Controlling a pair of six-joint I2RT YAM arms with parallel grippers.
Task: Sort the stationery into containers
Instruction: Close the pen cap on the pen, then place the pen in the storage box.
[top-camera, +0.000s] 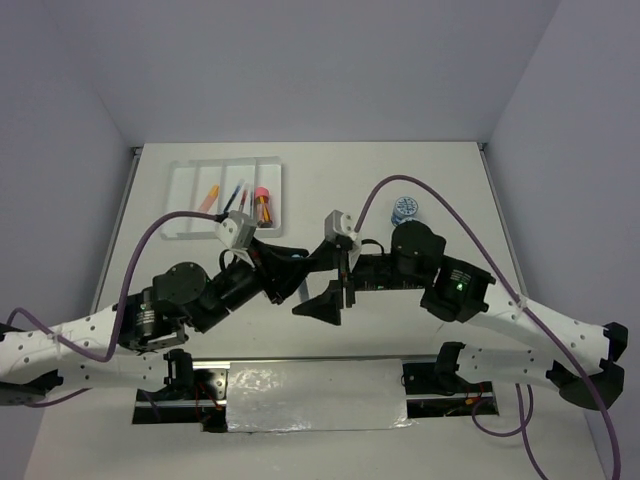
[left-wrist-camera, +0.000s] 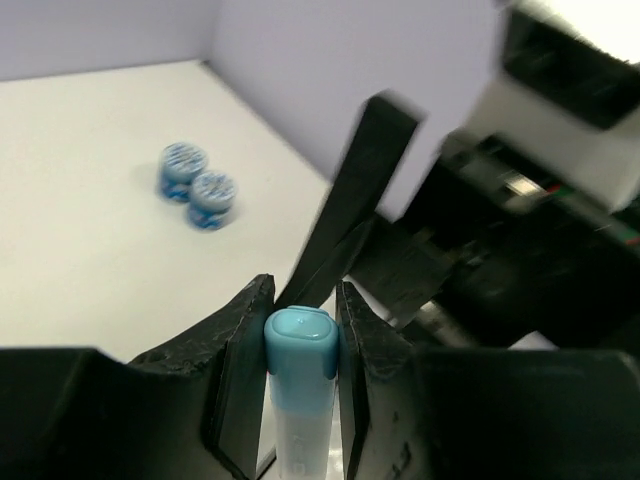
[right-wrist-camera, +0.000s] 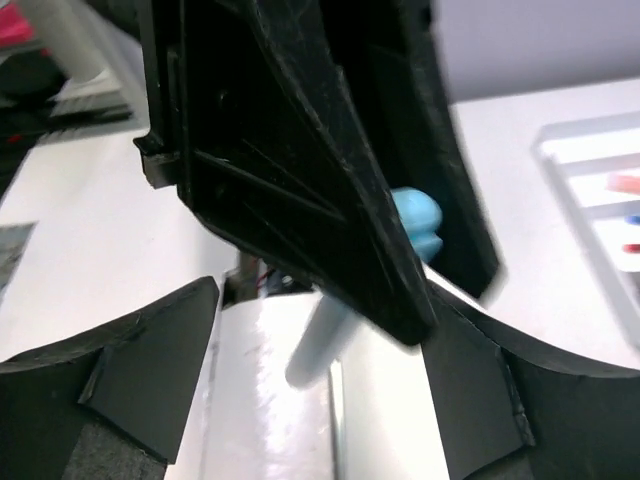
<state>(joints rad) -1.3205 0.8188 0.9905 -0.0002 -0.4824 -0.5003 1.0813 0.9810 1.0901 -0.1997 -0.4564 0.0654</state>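
Top view, far left of the table (top-camera: 330, 180): white tray (top-camera: 186, 205), four long compartments. Leftmost one shows bare. Second holds an orange item (top-camera: 208, 197), third the thin blue and red pens (top-camera: 237, 194), rightmost the pink-capped orange piece (top-camera: 262, 200). The left arm's wrist housing covers part of the tray's near edge.

Left gripper (left-wrist-camera: 303, 290): closed on the pale blue tube (left-wrist-camera: 298, 345). In the left wrist view both fingers (left-wrist-camera: 240, 385) press the tube's sides just under its light-blue cap, and the cap end shows between the fingers. The tube is off the table, held near table centre, just right of the tray's near end in the top view.

Right gripper (right-wrist-camera: 325, 300): jaws spread wide, gripping nothing. In its own wrist view the two fingers (right-wrist-camera: 130, 375) sit at the bottom corners, and the left gripper's black fingers fill the space above and between them. The tube shows there too — blue cap behind the dark finger, pale body slanting down into the gap. Cannot tell whether the right fingers touch the left gripper or the tube. In the top view the two grippers meet nose to nose.

Right of centre, toward the far edge: two round blue-lidded tubs (top-camera: 405, 210) on the table, touching each other, well apart from the tray.
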